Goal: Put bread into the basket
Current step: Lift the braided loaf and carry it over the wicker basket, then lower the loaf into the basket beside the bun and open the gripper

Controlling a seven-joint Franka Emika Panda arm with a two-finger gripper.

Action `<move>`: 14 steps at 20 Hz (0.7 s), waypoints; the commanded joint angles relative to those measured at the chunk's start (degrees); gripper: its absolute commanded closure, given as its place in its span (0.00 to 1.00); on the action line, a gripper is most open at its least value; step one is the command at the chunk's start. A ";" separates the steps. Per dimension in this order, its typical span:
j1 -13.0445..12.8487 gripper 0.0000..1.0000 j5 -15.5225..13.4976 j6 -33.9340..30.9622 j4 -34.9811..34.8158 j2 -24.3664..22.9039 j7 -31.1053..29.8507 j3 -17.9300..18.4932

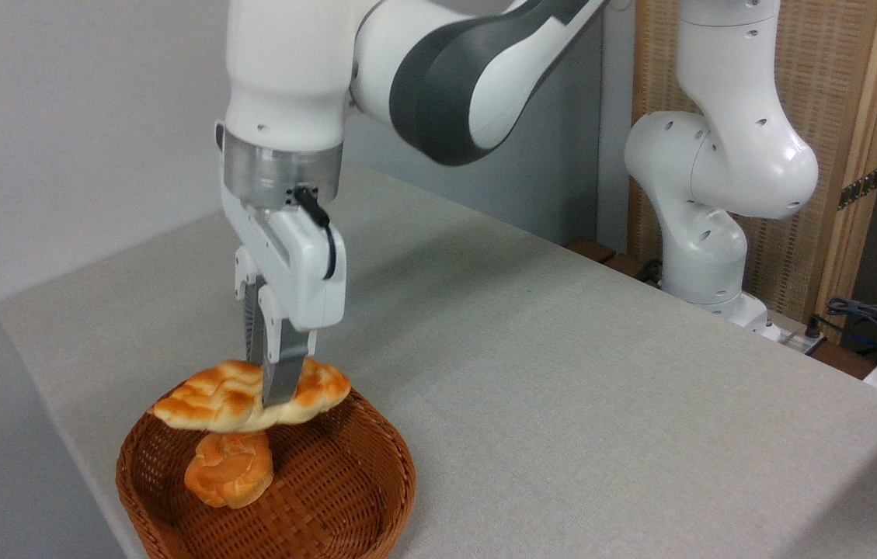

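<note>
Golden-orange braided loaf with pointed ends and pale sides — the bread (213,400) — is hanging in the air above the back half of the shallow brown woven wicker basket (360,497), clear of the basket floor. Its length is running roughly left to right, with the right end over the far rim and the left end tilting slightly down.

White two-finger gripper (276,392) of the white-and-grey robot arm (438,85) is pointing down at a slight tilt and clamping the loaf near its middle; the grey finger (283,380) nearest the camera is pressing flat against the crust, the other finger mostly hidden behind it.

Small round knotted orange bun (228,470) is lying inside the basket on the left side of the floor, directly under the loaf — whether the two are touching, I cannot tell, since the loaf overlaps the bun's top from this angle.

Basket is sitting at the near left corner of the grey cloth-covered table (562,373), partly cut off by the lower frame edge.
</note>
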 commanded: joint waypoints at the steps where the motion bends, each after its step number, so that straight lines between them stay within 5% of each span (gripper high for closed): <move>1: -0.10 0.56 7.76 1.62 1.18 2.76 0.78 -1.08; 3: -0.10 0.27 9.97 1.71 1.18 3.03 0.78 -1.08; 7: -0.02 0.01 13.41 1.62 1.18 3.03 0.52 -0.90; 14: -0.02 0.00 13.41 1.62 1.18 2.85 0.43 -0.64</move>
